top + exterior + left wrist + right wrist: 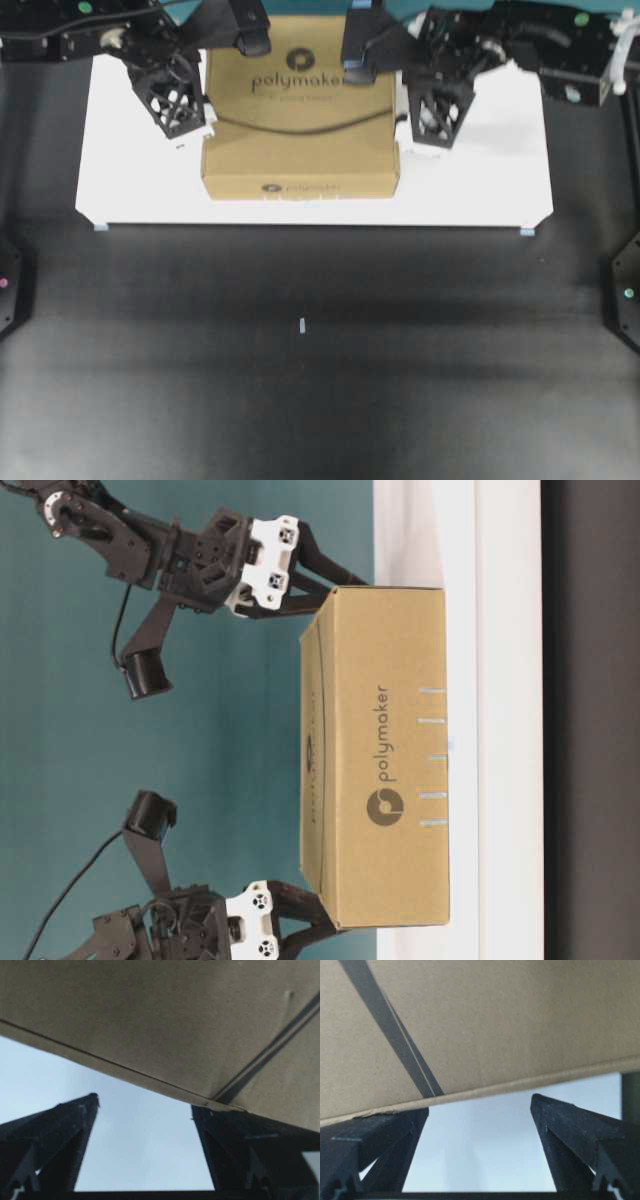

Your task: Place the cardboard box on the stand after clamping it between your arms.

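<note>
Cardboard box (pixel 300 110) sits on the white stand (pixel 130 190), upper centre of the overhead frame. Left gripper (pixel 170 100) and right gripper (pixel 440 110) flank it, fingers wide open, clamping it between them. Advisable: withdraw both arms evenly outward, avoiding nudging it.

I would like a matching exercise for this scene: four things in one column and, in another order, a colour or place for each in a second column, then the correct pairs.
Things:
1. cardboard box
2. stand
3. left gripper
4. right gripper

Descriptions:
A. white, with a flat top
B. open, beside the box's right side in the overhead view
C. brown, printed with "polymaker"
D. open, beside the box's left side in the overhead view

Pairs: 1-C, 2-A, 3-D, 4-B
</note>
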